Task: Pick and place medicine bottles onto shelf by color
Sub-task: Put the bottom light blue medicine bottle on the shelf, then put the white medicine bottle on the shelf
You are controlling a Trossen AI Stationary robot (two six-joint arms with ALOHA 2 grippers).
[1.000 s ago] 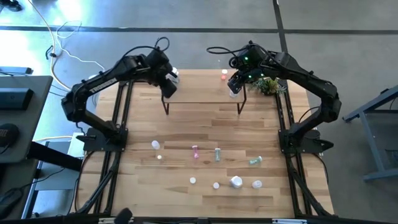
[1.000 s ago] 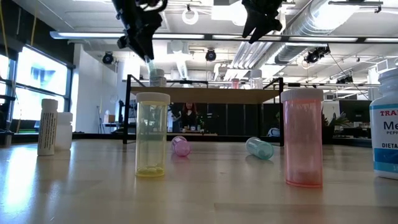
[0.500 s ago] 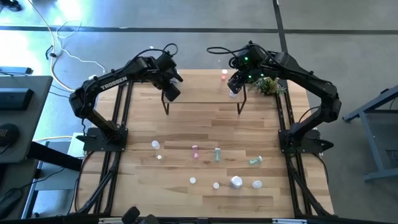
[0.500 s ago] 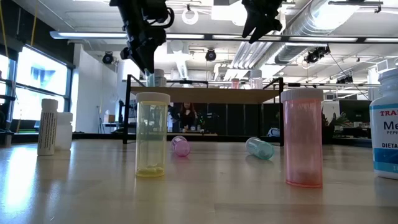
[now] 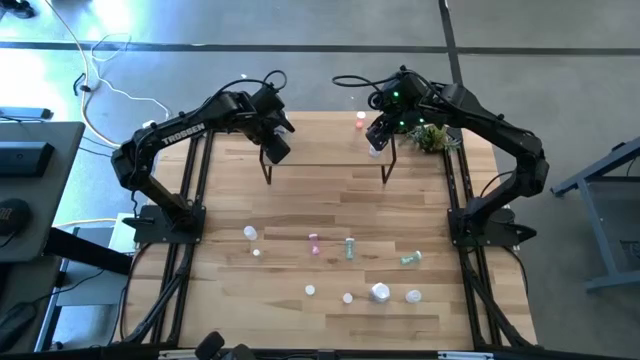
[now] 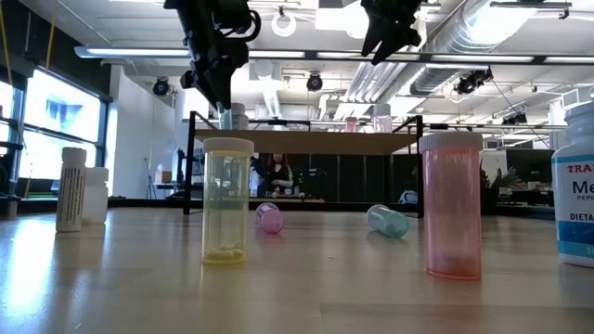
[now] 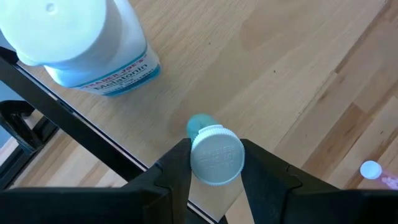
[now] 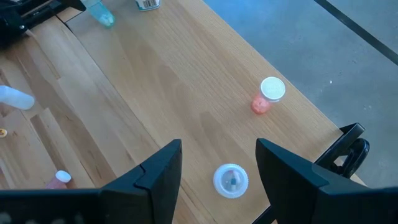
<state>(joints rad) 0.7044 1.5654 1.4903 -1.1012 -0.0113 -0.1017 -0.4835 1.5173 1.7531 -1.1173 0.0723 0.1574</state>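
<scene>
The shelf (image 5: 330, 150) stands at the table's far middle. My left gripper (image 5: 277, 150) is over the shelf's left end, shut on a teal bottle with a white cap (image 7: 216, 155). A large white bottle with a blue label (image 7: 81, 46) stands beside it on the shelf. My right gripper (image 5: 378, 137) hangs open and empty above the shelf's right end. Its fingers stand apart over a white-capped jar (image 8: 231, 180). A pink bottle (image 8: 267, 94) stands on the shelf farther off. Several small bottles (image 5: 349, 247) stand or lie on the table's near half. My left gripper pinches the teal bottle's white cap (image 7: 216, 155) between its two fingers, one on each side. The fingers come from above, pointing down. The bottle stands upright below them, near the shelf's near edge. Its bottom is at the shelf board; whether it touches I cannot tell.
A green plant sprig (image 5: 432, 137) sits right of the shelf. In the low view a yellow bottle (image 6: 226, 201), a pink bottle (image 6: 453, 206) and a white labelled bottle (image 6: 575, 199) stand close by. A small pink bottle and a teal one lie between the shelf and these bottles.
My left gripper has gone down and a little toward the table's near edge with the teal bottle, bringing it down to the shelf's left end. Its arm has turned somewhat. For the last half second it has kept still.
</scene>
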